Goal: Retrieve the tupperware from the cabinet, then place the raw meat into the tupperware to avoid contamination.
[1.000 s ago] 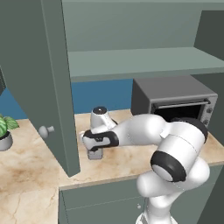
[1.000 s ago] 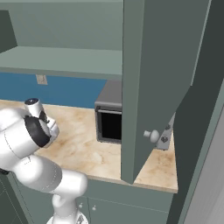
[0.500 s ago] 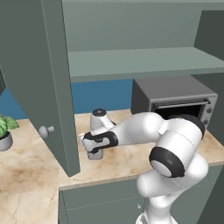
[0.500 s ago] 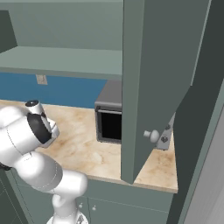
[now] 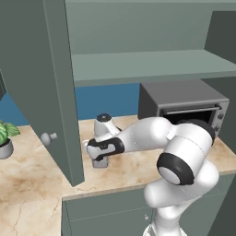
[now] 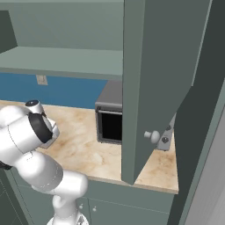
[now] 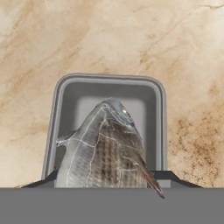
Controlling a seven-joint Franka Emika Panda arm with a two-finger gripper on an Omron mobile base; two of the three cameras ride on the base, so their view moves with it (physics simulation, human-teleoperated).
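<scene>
1 step in hand: putting the grey-and-whitish scaly lump of raw meat (image 7: pixel 103 148) into the small pale grey translucent rectangular tupperware (image 7: pixel 63 113).
Tupperware position: upright on the beige marbled tabletop (image 7: pixel 109 39), below the open grey-green wall cabinet (image 5: pixel 138 64), directly under the hand.
Meat position: hanging over the box's middle, its upper end between the 2 dark tips, its lower end inside the rim's outline; whether it touches the floor of the box is not clear.
Claw (image 7: pixel 109 181): its 2 tips flank the meat closely; I cannot tell whether they pinch it or have let go.
Doing it well: keep the hand centred and low, part the tips evenly, lift straight up.
Risk: the long lump may lean on 1 wall and tip the light box.
</scene>
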